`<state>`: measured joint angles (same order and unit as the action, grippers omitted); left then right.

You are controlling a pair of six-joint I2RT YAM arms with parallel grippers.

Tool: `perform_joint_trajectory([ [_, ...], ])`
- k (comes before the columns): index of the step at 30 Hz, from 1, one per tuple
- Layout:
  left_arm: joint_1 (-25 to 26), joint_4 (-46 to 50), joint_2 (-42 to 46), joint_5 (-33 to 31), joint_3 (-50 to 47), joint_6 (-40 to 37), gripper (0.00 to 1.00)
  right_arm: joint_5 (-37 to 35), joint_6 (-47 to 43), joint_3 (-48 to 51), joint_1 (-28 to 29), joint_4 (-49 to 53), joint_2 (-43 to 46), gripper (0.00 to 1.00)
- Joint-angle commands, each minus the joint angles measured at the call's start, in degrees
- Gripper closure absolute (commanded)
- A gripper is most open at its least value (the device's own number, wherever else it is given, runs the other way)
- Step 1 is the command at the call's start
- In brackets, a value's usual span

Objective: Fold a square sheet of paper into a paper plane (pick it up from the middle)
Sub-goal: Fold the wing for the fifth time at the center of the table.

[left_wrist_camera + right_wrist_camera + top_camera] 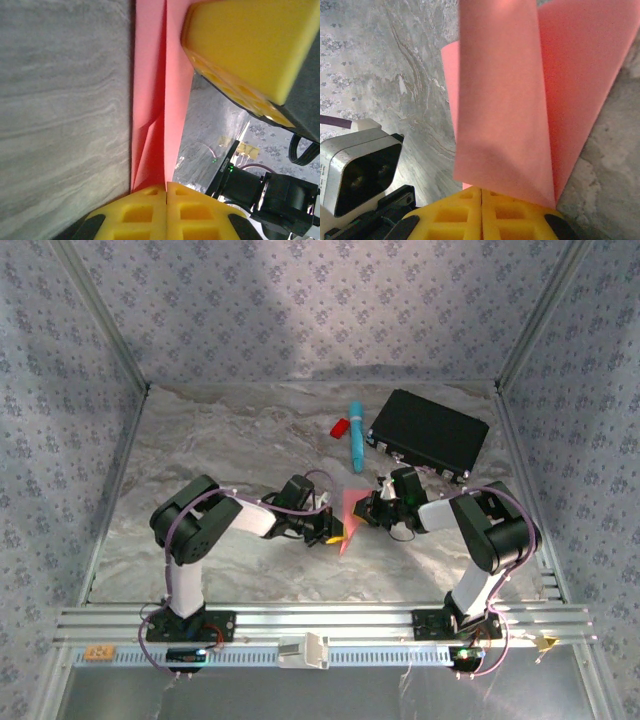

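The pink-red sheet of paper (349,512) stands folded in creased layers above the marble table, between my two grippers. My left gripper (336,531) is shut on its lower edge. In the left wrist view the yellow fingertips (150,212) meet with the paper (152,100) pinched in the seam, and a diagonal crease shows. My right gripper (368,508) is shut on the other side. In the right wrist view the paper (510,100) rises as overlapping flaps from the closed gripper (481,192). The right gripper's yellow finger (245,50) sits close against the paper.
A blue pen (355,436) and a small red plastic piece (340,427) lie behind the grippers. A black case (428,436) sits at the back right. Patterned walls enclose the table, and an aluminium rail (320,625) runs along the near edge.
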<state>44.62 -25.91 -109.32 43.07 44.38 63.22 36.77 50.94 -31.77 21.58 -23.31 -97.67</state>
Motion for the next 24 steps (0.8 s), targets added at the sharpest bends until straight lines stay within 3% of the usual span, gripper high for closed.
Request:
perform_joint_trajectory([
  [1, 0.4, 3.2, -1.1, 3.7, -0.1, -1.7, 0.92, -6.2, -1.4, 0.8, 0.6, 6.7, -2.8, 0.92],
  [4, 0.5, 4.1, -0.9, 4.0, -0.3, -2.6, 0.91, -6.4, -1.4, 0.8, 0.7, 6.8, -2.8, 0.92],
  [8, 1.0, 5.1, -0.8, 4.6, -0.1, -3.8, 1.00, -6.5, -1.5, 0.7, 0.6, 7.2, -2.7, 0.92],
  [24, 3.5, 19.2, -0.6, 2.2, 2.8, -11.8, 0.96, -7.8, -1.4, 0.9, 0.9, 8.1, -2.7, 0.93],
])
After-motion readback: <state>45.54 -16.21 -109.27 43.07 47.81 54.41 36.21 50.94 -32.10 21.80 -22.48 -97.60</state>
